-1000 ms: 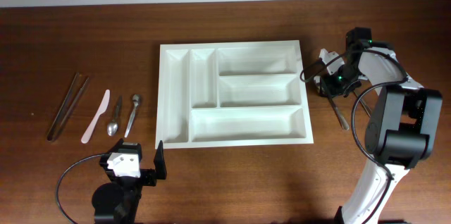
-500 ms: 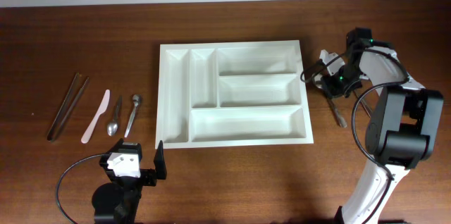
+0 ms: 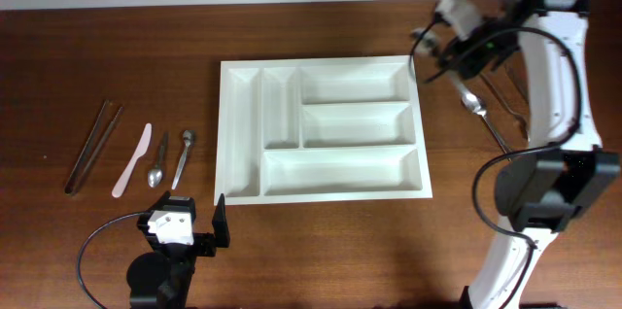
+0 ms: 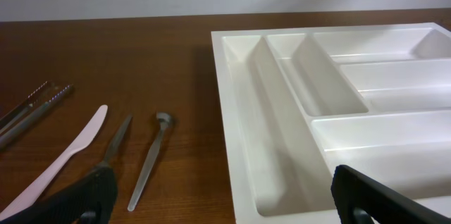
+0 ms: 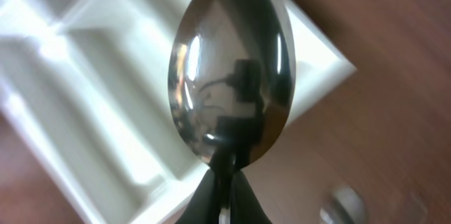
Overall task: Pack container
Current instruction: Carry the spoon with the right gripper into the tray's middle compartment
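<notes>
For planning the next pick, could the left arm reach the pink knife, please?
Probably yes: the pink knife lies uncovered on the table, ahead and to the left of the open left gripper, with nothing on top of it.

Container [image 3: 335, 171]: smooth, faintly glossy plastic. Spoon [image 5: 229, 62]: mirror-polished metal. Table [image 3: 97, 47]: grained wood, low sheen.

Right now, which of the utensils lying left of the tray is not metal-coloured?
The knife, just left of the spoon: it alone is pale pink, the others are grey metal.
</notes>
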